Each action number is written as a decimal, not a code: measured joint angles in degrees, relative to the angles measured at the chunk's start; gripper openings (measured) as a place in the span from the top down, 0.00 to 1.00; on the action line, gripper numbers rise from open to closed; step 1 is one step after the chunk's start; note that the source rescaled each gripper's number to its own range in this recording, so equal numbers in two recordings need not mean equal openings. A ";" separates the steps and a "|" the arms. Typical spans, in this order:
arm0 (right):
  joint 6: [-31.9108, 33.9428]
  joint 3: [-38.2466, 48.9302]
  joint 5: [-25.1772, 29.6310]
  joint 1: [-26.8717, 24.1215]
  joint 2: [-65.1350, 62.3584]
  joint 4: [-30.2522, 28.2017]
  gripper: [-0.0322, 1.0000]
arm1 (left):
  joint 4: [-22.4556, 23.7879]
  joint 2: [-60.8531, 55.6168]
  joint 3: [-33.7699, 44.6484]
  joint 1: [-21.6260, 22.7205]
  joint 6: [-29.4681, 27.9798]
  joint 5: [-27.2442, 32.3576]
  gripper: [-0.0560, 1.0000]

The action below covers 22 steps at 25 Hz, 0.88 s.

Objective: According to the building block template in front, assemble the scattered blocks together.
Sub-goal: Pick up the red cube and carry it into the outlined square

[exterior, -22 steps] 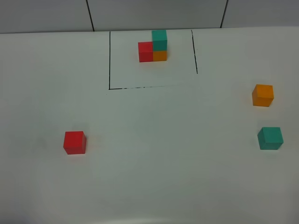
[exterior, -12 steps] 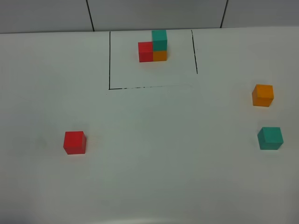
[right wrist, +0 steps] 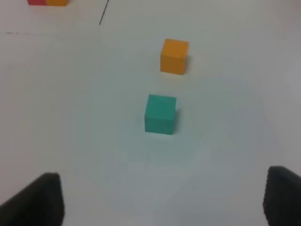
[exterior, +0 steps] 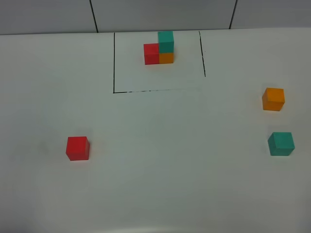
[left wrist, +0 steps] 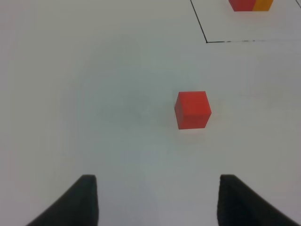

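Observation:
The template (exterior: 159, 48) stands inside the black-lined square at the back: a red block beside an orange block, with a green block on top of the orange one. A loose red block (exterior: 77, 148) lies at the left; it also shows in the left wrist view (left wrist: 193, 109). A loose orange block (exterior: 273, 99) and a loose green block (exterior: 281, 143) lie at the right; both show in the right wrist view (right wrist: 174, 56) (right wrist: 160, 114). My left gripper (left wrist: 157, 200) is open and empty, short of the red block. My right gripper (right wrist: 162, 200) is open and empty, short of the green block.
The black-lined square (exterior: 114, 73) marks the template area on the white table. A grey tiled wall (exterior: 160, 14) runs along the back edge.

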 joint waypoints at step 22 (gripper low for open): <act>0.30 0.00 0.00 0.00 0.00 0.11 0.24 | -2.48 13.48 -3.32 0.00 -1.37 -9.11 0.10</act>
